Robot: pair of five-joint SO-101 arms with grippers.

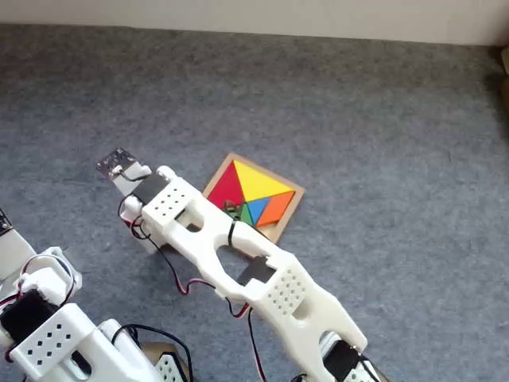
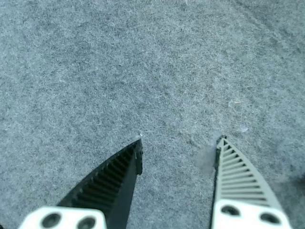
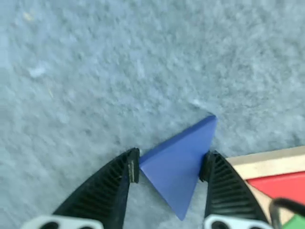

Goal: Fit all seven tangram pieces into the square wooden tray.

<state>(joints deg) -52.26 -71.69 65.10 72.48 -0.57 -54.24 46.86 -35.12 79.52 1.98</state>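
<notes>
Grey felt table | right gripper (image 3: 171, 160) apparently pinching blue triangle (image 3: 178, 169) left of tray (image 3: 267, 161) | left gripper (image 2: 180, 143) spread | risk: triangle corner catches rim, tilts.

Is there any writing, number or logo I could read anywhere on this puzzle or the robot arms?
None: no readable word, number or sign on the wooden tray, the coloured pieces in it, the blue triangle, the white arms or the grey mat.
</notes>
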